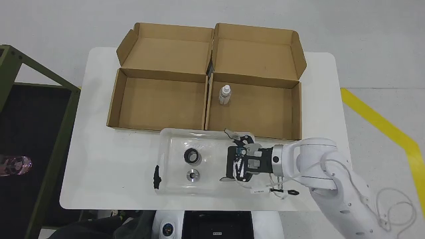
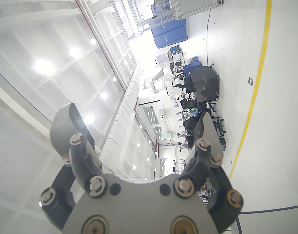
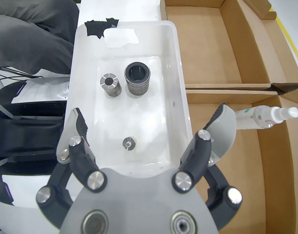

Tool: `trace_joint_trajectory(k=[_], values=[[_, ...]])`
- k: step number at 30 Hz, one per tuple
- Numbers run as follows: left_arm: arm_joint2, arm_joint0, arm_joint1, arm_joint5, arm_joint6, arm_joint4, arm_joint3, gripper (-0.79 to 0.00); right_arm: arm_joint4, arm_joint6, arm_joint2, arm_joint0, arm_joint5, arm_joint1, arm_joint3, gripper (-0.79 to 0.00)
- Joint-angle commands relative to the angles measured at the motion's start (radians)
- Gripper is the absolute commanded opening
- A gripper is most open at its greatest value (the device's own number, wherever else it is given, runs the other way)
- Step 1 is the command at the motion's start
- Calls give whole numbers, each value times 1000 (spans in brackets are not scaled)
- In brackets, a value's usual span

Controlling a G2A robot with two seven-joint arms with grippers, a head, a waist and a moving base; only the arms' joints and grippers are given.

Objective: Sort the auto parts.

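Note:
A white tray (image 3: 129, 32) (image 1: 174, 139) holds three metal parts: a dark ringed bearing (image 3: 137, 77) (image 1: 192, 156), a silver slotted cylinder (image 3: 110, 85) (image 1: 192, 176) beside it, and a small silver piece (image 3: 128, 143). My right gripper (image 3: 149, 113) (image 1: 227, 156) hangs open over the tray's right end, above the small piece, touching nothing. My left gripper (image 2: 138, 112) is open and holds nothing, pointing up at the hall's ceiling.
Two open cardboard boxes stand behind the tray: the left one (image 1: 159, 103) (image 3: 207, 37) is bare inside, the right one (image 1: 265, 109) (image 3: 236, 171) holds a white spray bottle (image 1: 226, 95) (image 3: 261, 116). Black tape (image 3: 101, 26) sticks to the tray's rim.

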Motion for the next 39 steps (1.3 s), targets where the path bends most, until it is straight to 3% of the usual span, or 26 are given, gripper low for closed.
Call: trace_joint_trajectory(k=[1, 26, 31, 36, 39], values=[[0, 0, 0, 0, 0, 0, 0, 0, -10, 12, -9, -4, -1, 2, 2, 0], [0, 0, 0, 0, 0, 0, 0, 0, -137, 159, -150, 44, 60, 14, 43, 0], [0, 0, 0, 0, 0, 0, 0, 0, -156, 191, -185, 61, 76, 12, 55, -145], [0, 0, 0, 0, 0, 0, 0, 0, -174, 222, -221, 83, 90, 9, 74, -120], [0, 0, 0, 0, 0, 0, 0, 0, -190, 242, -241, 96, 100, 7, 77, -175]])
